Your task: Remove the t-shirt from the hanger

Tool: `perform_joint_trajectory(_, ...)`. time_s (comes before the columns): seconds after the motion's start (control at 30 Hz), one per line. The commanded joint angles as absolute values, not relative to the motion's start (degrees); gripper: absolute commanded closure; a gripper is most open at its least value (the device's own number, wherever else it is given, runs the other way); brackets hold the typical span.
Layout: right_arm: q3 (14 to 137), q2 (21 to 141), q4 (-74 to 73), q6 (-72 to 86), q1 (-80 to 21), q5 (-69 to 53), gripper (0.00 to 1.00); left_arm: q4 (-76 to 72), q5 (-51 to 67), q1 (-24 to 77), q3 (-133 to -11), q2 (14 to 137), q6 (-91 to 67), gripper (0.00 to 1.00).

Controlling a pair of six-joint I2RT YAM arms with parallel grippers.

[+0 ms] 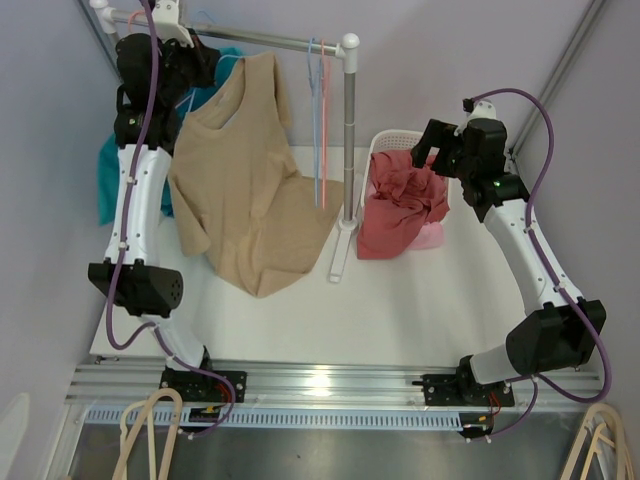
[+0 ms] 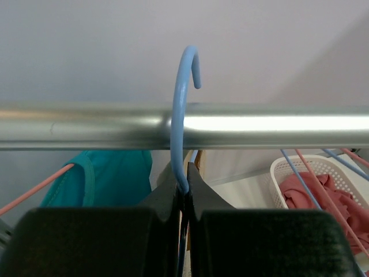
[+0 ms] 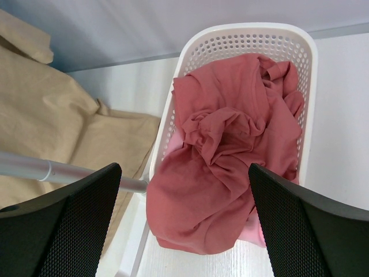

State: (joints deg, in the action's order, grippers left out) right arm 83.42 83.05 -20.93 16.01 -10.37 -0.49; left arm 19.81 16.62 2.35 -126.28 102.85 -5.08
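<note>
Up at the rail (image 1: 270, 40), the tan t-shirt (image 1: 245, 190) was seen hung on a blue hanger (image 2: 177, 124), with its lower part spread over the white desk (image 1: 400, 300). From the left wrist, the hanger's hook was shown looped over the rail, and the left jaws were closed on the hanger's neck just beneath the rail, the blue wire pinched between them. The left arm (image 1: 140, 190) was raised along the left side of the shirt, its wrist at the rail's left end. A teal garment (image 2: 115, 173) was hung behind that arm on a pink hanger (image 2: 37, 189), just left of the t-shirt. Two bare hangers (image 1: 318, 120), one blue and one pink, were hung further right on the rail, near the upright post (image 1: 349, 130). Right of the post, a white basket (image 3: 248, 34) was stood on the desk, with a red cloth (image 3: 225, 150) heaped in it and draped over its near rim; something pale pink was glimpsed beneath the cloth. The right arm (image 1: 520, 230) was held over the basket, and the right jaws were spread wide above the cloth with nothing between them. An edge of the t-shirt was caught at the left of the right wrist view, beside the basket
</note>
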Motion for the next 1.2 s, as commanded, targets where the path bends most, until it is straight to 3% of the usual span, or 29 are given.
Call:
perform_joint_trajectory(0.0, 85.0, 82.3, -19.8, 15.9, -10.5, -0.6, 0.03, 17.3, 13.5, 4.6, -128.9, 99.9, -6.9, 0.99)
perform_joint_trajectory(0.3, 83.1, 80.3, -19.6, 16.1, -10.5, -0.7, 0.03, 17.6, 4.8, 6.5, -123.9, 93.4, -7.3, 0.99)
perform_joint_trajectory(0.63, 81.1, 77.6, -19.7, 16.3, -10.8, -1.1, 0.03, 1.0, 2.6, 7.8, -101.4, 79.2, -6.9, 0.99)
perform_joint_trajectory(0.97, 81.2, 76.2, -20.7, 16.1, -11.5, -1.6, 0.03, 10.0, 1.5, 8.8, -111.9, 82.7, -8.6, 0.99)
perform_joint_trajectory(1.17, 77.5, 70.5, -18.6, 13.6, -20.9, -0.1, 0.03, 18.3, -14.0, 16.1, -111.0, 78.8, -5.6, 0.99)
